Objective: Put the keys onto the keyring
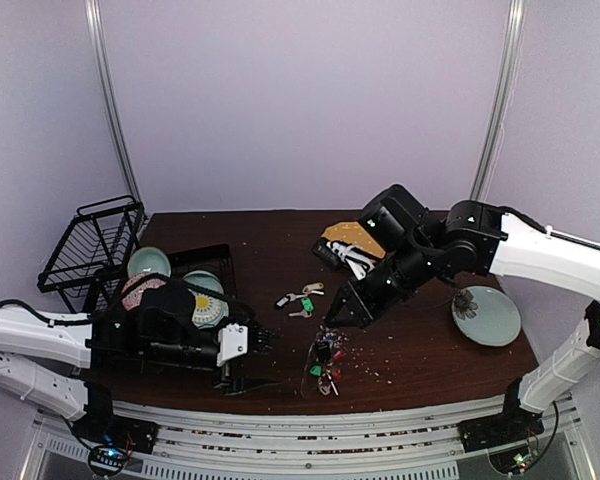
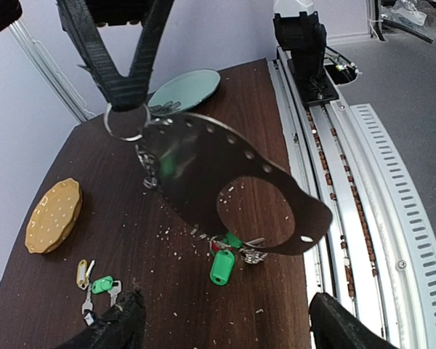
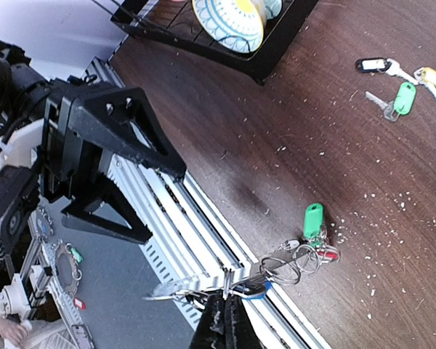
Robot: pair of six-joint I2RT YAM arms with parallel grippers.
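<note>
My right gripper [image 1: 336,318] is shut on the thin grey keyring [image 2: 106,123], pinching it well above the table. Several keys [image 1: 325,360] hang from it in a bunch and stay clear of the table, with green [image 2: 223,267], red and blue [image 3: 251,291] tags. In the right wrist view the keyring [image 3: 226,282] shows edge-on at my shut fingertips [image 3: 225,318]. A dark flat blurred piece with holes [image 2: 203,182] hangs close to the left wrist camera. My left gripper [image 2: 225,331] stands open, left of the bunch, with nothing between its fingers. Loose keys [image 1: 302,298] with black, green and cream tags lie further back.
A black dish rack [image 1: 180,290] with bowls stands at the left, with a wire basket [image 1: 92,245] behind it. An orange dotted plate [image 1: 352,238] lies at the back, a pale green plate [image 1: 486,316] at the right. Crumbs litter the wood. The table's near edge meets a metal rail [image 2: 334,182].
</note>
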